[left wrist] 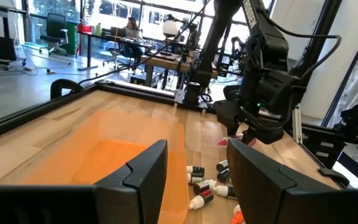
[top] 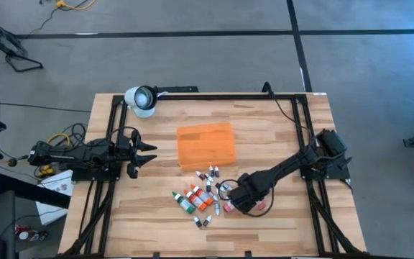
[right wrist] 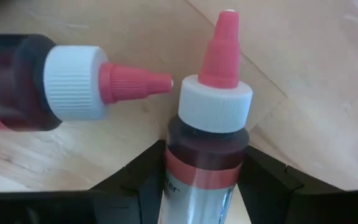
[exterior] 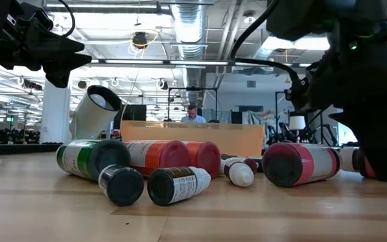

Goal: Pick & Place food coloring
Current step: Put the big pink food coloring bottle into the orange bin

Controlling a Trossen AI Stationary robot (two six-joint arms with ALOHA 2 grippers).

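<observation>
1. Waiting at the left edge of the worktop (top: 264, 122), the left tool (top: 148, 155) hangs above the wood with its two fingers spread apart and nothing between them; it points toward the orange tray (top: 205, 144) and takes no part in the work at this moment.

2. Lying near the middle of the worktop, the orange tray looks bare in the high view: no bottle shows on it, so I judge that placing has hardly begun, if the tray is indeed the goal.

3. Resting just in front of the tray, the food coloring (top: 200, 196) is scattered in a loose cluster on the wood. Nearly all the bottles lie on their sides, the larger green, orange and red ones toward the left of the heap and the small white-capped vials among them, as the low view confirms.

4. Reaching down at the right end of that cluster, the right tool (top: 240, 198) has its fingers on either side of a pink-tipped bottle (right wrist: 207, 130) with a white collar. The right wrist view shows the bottle sitting between them, but whether they press it firmly yet I cannot tell. A second pink-tipped bottle (right wrist: 42, 81) lies just beside it, its tip almost at the first one's collar.

5. Judging overall, one pick is under way and almost the whole heap is left to move.
</observation>
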